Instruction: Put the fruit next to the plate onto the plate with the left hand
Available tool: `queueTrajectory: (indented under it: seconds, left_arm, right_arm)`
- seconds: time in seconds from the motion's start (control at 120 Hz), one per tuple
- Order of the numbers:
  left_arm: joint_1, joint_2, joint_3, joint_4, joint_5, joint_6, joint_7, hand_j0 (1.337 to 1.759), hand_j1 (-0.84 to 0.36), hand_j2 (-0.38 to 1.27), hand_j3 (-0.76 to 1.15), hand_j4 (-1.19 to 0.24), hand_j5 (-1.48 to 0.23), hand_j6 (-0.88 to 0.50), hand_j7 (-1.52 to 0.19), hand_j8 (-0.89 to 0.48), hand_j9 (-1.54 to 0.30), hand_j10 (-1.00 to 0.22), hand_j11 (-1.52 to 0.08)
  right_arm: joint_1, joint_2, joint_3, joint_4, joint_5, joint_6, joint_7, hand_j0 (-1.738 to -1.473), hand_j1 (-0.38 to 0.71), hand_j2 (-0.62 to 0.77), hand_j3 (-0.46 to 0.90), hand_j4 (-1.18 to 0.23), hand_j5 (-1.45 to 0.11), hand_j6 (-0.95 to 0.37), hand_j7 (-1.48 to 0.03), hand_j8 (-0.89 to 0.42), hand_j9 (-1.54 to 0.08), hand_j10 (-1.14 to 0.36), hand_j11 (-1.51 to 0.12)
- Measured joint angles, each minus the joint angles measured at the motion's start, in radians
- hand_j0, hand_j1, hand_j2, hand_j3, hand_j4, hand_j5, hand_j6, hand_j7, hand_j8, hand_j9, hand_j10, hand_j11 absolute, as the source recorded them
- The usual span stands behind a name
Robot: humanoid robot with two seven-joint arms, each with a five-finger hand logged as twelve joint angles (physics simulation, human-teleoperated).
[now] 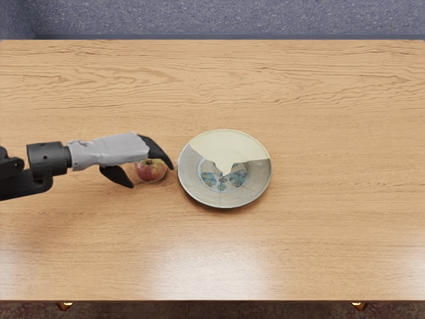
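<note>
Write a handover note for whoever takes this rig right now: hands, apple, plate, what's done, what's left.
Left hand: at the apple, partly over it; grasp not confirmed.
Right hand: out of view.
Apple: on the table, beside the plate on its picture-left side, not touching it.
Done: reach to the apple.
Left: secure the grasp, lift, set the apple on the plate.

Table [319, 86] showing light wood grain, smooth, catching a soft sheen near the front. Plate [259, 181] looking glazed, glossy. Apple [151, 171] skin appearing smooth, faintly shiny. Left hand [133, 157] showing matt grey-and-black plastic-looking shell.
</note>
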State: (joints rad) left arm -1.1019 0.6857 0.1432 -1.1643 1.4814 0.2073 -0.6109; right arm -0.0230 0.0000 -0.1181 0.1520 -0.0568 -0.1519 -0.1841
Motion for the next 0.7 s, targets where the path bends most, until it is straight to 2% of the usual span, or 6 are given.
queueTrajectory:
  seconds: [0.108, 0.192, 0.392, 0.458, 0.592, 0.7]
  left_arm:
    - [0.0, 0.0, 0.003, 0.011, 0.0, 0.001, 0.0, 1.658, -0.1, 0.08, 0.0, -0.4, -0.49, -0.4, -0.49, -0.32, -0.49, -0.29, -0.5]
    - [-0.008, -0.004, 0.004, 0.014, 0.0, 0.0, 0.0, 1.658, -0.11, 0.09, 0.0, -0.4, -0.5, -0.4, -0.5, -0.35, -0.5, -0.35, -0.51]
    - [-0.001, -0.041, 0.005, 0.045, -0.001, 0.0, 0.0, 1.658, -0.12, 0.09, 0.0, -0.41, -0.51, -0.41, -0.51, -0.4, -0.51, -0.38, -0.51]
    - [-0.008, -0.041, 0.015, 0.058, -0.001, 0.001, 0.0, 1.658, -0.12, 0.09, 0.0, -0.41, -0.51, -0.41, -0.51, -0.37, -0.52, -0.39, -0.52]
    - [-0.006, -0.04, 0.028, 0.076, -0.005, 0.006, 0.0, 1.658, -0.12, 0.1, 0.0, -0.47, -0.48, -0.38, -0.5, -0.31, -0.52, -0.33, -0.53]
    - [-0.007, -0.04, 0.033, 0.083, -0.006, 0.008, 0.0, 1.658, -0.13, 0.11, 0.0, -0.51, -0.48, -0.35, -0.5, -0.29, -0.53, -0.35, -0.55]
  right_arm:
    - [0.0, 0.0, 0.0, 0.0, 0.0, 0.0, 0.0, -1.658, -0.35, 0.0, 0.0, 0.0, 0.0, 0.0, 0.0, 0.0, 0.0, 0.0, 0.0]
    - [0.0, 0.0, 0.0, 0.001, 0.0, 0.0, 0.0, -1.658, -0.35, 0.0, 0.0, 0.0, 0.0, 0.0, 0.0, 0.0, 0.0, 0.0, 0.0]
    - [0.0, 0.0, 0.0, 0.001, 0.0, 0.0, 0.0, -1.658, -0.35, 0.0, 0.0, 0.0, 0.0, 0.0, 0.0, 0.0, 0.0, 0.0, 0.0]
    - [0.0, 0.0, 0.0, 0.001, 0.0, 0.0, 0.0, -1.658, -0.35, 0.0, 0.0, 0.0, 0.0, 0.0, 0.0, 0.0, 0.0, 0.0, 0.0]
    - [0.0, 0.0, 0.0, 0.001, 0.0, 0.0, 0.0, -1.658, -0.35, 0.0, 0.0, 0.0, 0.0, 0.0, 0.0, 0.0, 0.0, 0.0, 0.0]
    - [0.0, 0.0, 0.0, 0.001, 0.0, 0.0, 0.0, -1.658, -0.35, 0.0, 0.0, 0.0, 0.0, 0.0, 0.0, 0.0, 0.0, 0.0, 0.0]
